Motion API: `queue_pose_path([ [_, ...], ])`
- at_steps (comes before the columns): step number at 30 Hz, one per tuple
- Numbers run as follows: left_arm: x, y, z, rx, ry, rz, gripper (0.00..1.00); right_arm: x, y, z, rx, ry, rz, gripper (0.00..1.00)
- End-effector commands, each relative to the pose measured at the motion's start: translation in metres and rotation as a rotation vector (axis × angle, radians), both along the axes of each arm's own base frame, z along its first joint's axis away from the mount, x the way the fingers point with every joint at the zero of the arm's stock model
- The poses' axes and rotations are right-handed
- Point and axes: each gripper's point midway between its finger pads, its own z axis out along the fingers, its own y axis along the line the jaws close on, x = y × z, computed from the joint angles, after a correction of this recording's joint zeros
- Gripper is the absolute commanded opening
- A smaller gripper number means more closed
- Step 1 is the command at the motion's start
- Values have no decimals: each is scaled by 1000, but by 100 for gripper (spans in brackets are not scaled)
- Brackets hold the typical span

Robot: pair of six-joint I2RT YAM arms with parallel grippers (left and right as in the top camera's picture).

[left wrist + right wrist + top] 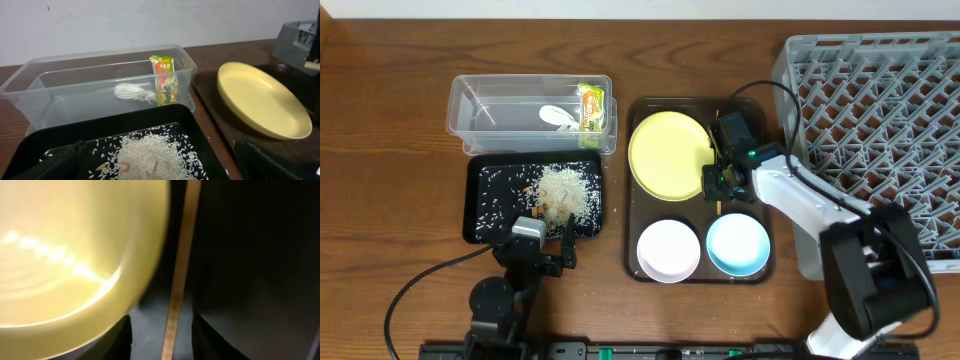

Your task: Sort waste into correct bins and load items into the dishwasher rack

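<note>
My right gripper [718, 190] is low over the brown serving tray [760, 110], next to the right rim of the pale-yellow plate [665, 150]. In the right wrist view its fingers [167, 340] are closing on a thin chopstick [182, 255] lying on the tray. My left gripper [544, 238] is open and empty at the near edge of the black tray [480, 200], which holds the rice crumbs [563, 190]. The green-and-yellow wrapper [591, 105] and the white scrap [557, 117] lie in the clear tub [465, 100]. The white cup is out of view.
A white bowl [668, 249] and a light-blue bowl [737, 244] sit at the near end of the serving tray. The grey dishwasher rack [880, 90] stands at the right. The right arm's cable loops above the serving tray.
</note>
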Motion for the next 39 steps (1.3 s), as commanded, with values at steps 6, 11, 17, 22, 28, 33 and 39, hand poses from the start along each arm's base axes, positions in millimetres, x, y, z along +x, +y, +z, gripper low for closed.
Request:
queue_pose_path([
  [6,0,-1,-12,11,22,-9,94,-2,-14,-22,-85,32,-48,10],
  [11,0,-1,-12,11,22,-9,94,0,-23,-10,-92,15,-68,1],
  [17,0,-1,-12,11,22,-9,94,14,-55,40,-69,-85,-163,1],
  [22,0,-1,-12,11,22,-9,94,25,-82,105,-39,-260,-157,1],
  [28,0,-1,-12,11,22,-9,94,28,-139,163,-209,-447,-193,1],
  [33,0,-1,-12,11,22,-9,94,26,-183,171,-343,-465,-309,1],
  [39,0,-1,-12,11,22,-9,94,33,-188,142,-385,-389,-261,1],
])
